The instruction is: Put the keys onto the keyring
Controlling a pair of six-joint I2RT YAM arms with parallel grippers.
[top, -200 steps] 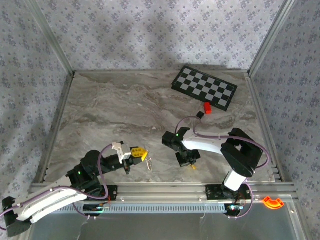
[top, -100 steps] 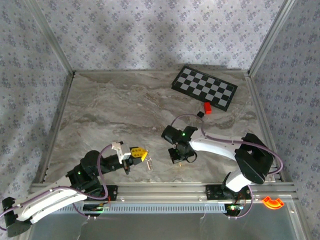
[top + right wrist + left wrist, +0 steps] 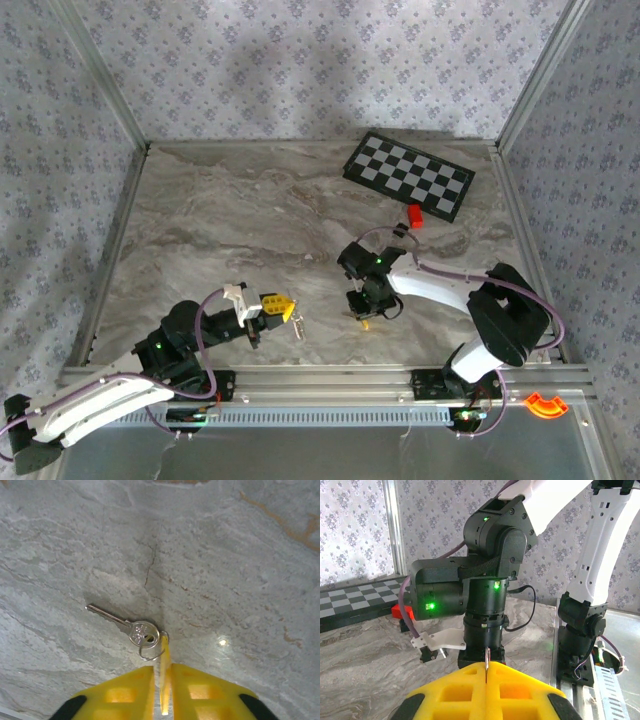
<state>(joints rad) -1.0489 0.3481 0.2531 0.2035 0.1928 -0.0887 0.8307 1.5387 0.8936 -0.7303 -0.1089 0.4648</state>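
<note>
Near the table's (image 3: 225, 555) front edge, the left tool (image 3: 486, 674) pinches one key (image 3: 485, 657). The right tool (image 3: 162, 666), slightly open, touches the keyring (image 3: 149, 653) threaded through another key (image 3: 122, 623).

Right end effector (image 3: 364, 318) slightly farther left, up-table.

The overhead view looked down on the whole table (image 3: 220, 230). The left wrist view faced the right arm (image 3: 490, 580) nearby. The right wrist view looked straight down, close.
</note>
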